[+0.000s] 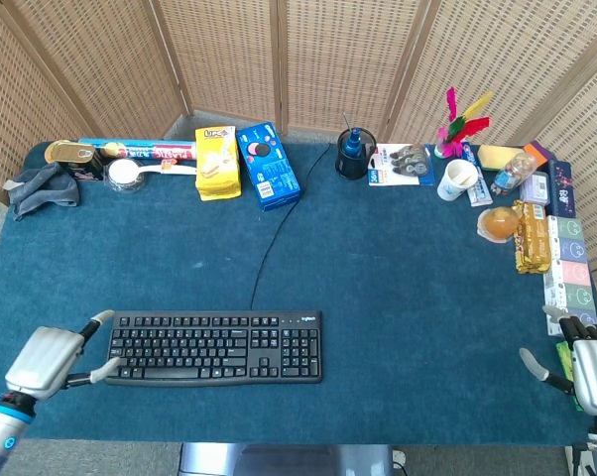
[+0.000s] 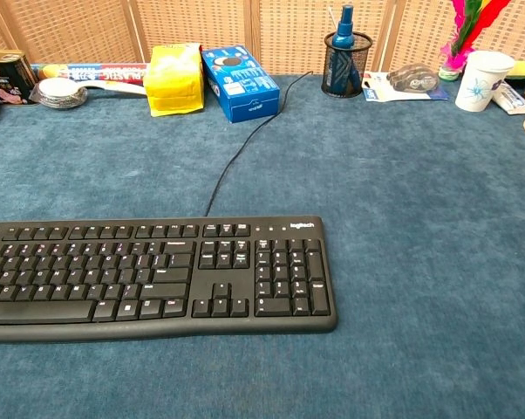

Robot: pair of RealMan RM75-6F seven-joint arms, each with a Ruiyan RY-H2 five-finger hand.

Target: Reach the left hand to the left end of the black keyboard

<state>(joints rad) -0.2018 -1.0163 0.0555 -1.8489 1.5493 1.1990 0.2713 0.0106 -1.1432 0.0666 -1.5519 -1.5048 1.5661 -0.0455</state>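
Note:
The black keyboard lies flat near the table's front edge, its cable running back toward the far side. My left hand sits just beside the keyboard's left end in the head view, fingers apart and holding nothing; two fingertips reach the left edge of the keyboard. My right hand rests at the front right corner of the table, fingers apart and empty. The chest view shows the keyboard with its left end cut off by the frame, and neither hand.
Along the back edge stand a yellow box, a blue box, a mesh pen cup, a paper cup and a grey cloth. Snack packs line the right edge.

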